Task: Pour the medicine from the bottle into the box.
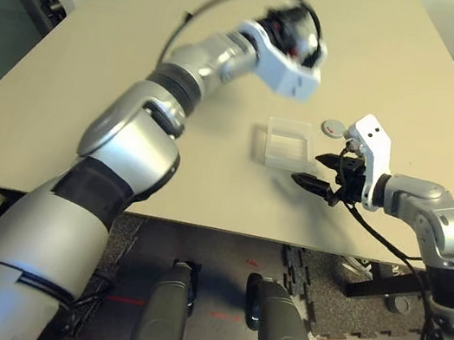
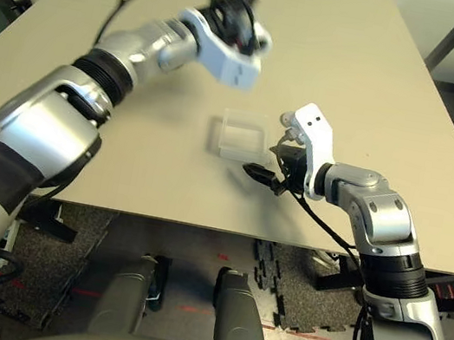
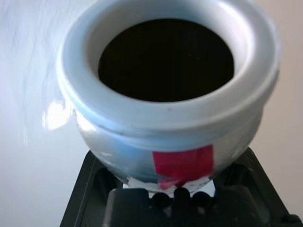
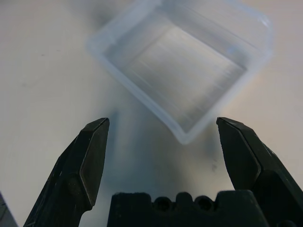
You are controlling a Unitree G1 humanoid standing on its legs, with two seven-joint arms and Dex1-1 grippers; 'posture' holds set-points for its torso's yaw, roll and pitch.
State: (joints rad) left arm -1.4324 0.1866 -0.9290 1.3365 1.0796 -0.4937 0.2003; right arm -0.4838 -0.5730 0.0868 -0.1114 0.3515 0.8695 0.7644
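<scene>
— Where are the pincers?
— The right gripper (image 4: 161, 142) is spread wide beside the box (image 1: 288, 142), toward the table's (image 1: 95, 68) near edge. The left gripper (image 1: 296, 37) clasps the uncapped bottle (image 3: 165, 90), raised beyond the box.
— Anything else?
— A cap (image 1: 333, 126) lies just right of the box.

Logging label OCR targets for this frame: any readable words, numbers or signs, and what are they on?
None readable.
The bottle, held in the left gripper, shows a plain red patch on its label; no lettering shows.
The box is unmarked clear plastic.
The loose cap carries a red mark, too small to read.
</scene>
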